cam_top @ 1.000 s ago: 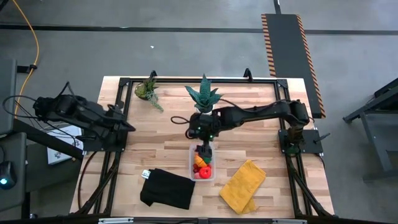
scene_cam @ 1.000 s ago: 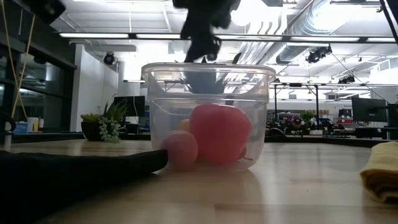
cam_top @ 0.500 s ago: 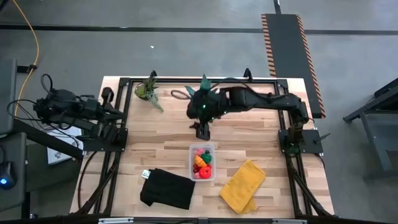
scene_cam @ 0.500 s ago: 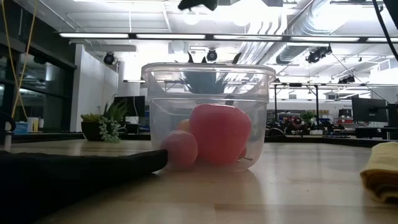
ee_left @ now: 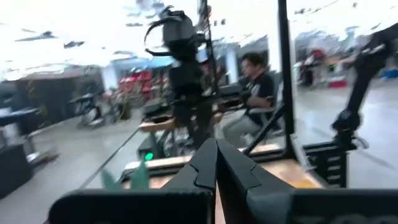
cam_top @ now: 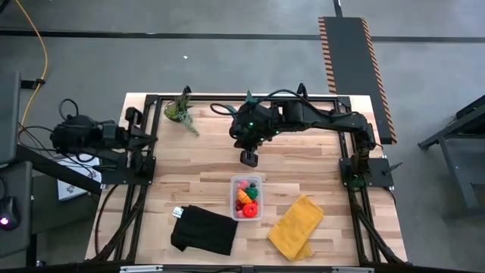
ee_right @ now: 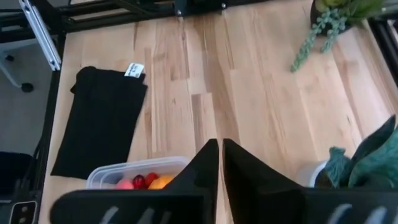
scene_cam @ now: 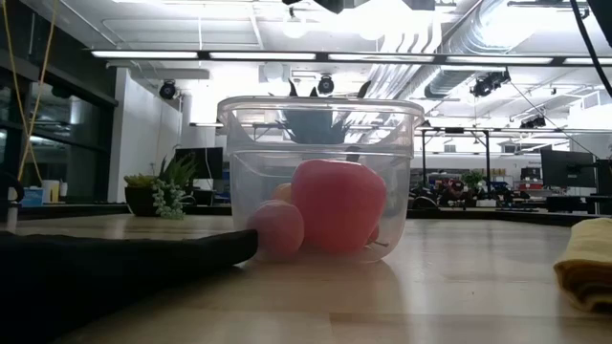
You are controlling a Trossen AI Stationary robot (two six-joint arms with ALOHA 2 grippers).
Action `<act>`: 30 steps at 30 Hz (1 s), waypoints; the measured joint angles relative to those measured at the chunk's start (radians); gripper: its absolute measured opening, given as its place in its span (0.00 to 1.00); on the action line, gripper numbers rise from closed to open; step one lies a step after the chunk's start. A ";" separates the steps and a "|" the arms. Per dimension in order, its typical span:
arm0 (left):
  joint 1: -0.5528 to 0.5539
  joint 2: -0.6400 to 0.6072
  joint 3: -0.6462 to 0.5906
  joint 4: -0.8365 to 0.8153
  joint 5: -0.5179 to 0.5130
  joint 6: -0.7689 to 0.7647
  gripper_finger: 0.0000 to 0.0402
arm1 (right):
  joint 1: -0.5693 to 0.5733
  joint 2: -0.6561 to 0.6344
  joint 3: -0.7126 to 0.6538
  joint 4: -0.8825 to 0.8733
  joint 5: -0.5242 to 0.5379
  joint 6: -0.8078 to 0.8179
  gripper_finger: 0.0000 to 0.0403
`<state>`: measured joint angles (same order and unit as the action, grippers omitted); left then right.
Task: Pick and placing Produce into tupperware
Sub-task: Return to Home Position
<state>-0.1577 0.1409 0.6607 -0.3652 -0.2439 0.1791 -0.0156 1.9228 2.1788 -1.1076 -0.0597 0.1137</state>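
All produce (cam_top: 245,199) in view lay inside the tupperware (cam_top: 234,199), which stood on the near half of the table (cam_top: 303,163), about midway across, between the black cloth (cam_top: 203,230) on its left and the yellow cloth (cam_top: 295,226) on its right. Red, orange, green and pink pieces showed in the container from above. In the low view a large pink-red piece and a smaller peach-coloured piece showed through its clear wall. No loose piece could be found on the bare wood, beside either cloth, or near the 2 potted plants (cam_top: 180,111) at the far edge.

Judgement: the filling work appeared complete. What was left was only for the arms to reach their rest positions.

The right gripper (cam_top: 248,158) hung above bare table on the far side of the tupperware, apart from it and carrying nothing. In the right wrist view its fingers (ee_right: 208,163) were drawn together with only a thin seam between them. The left gripper (ee_left: 216,149) was still moving, high above the frame rail inside the table's left edge, its fingers pressed together and empty.

Markings: 1 small white tag (ee_right: 134,70) sat at a corner of the black cloth, but its print could not be read. No brand or writing was legible on the tupperware, the cloths or the arms. A seated person (ee_left: 255,81) showed in the room beyond the table in the left wrist view.
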 joint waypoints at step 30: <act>0.000 -0.135 -0.500 0.572 0.103 -0.080 0.00 | 0.000 0.000 0.147 -0.044 -0.087 0.044 0.00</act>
<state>-0.1574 0.0063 0.1605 0.2067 -0.1412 0.0994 -0.0154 1.9228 2.3255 -1.1516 -0.1471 0.1577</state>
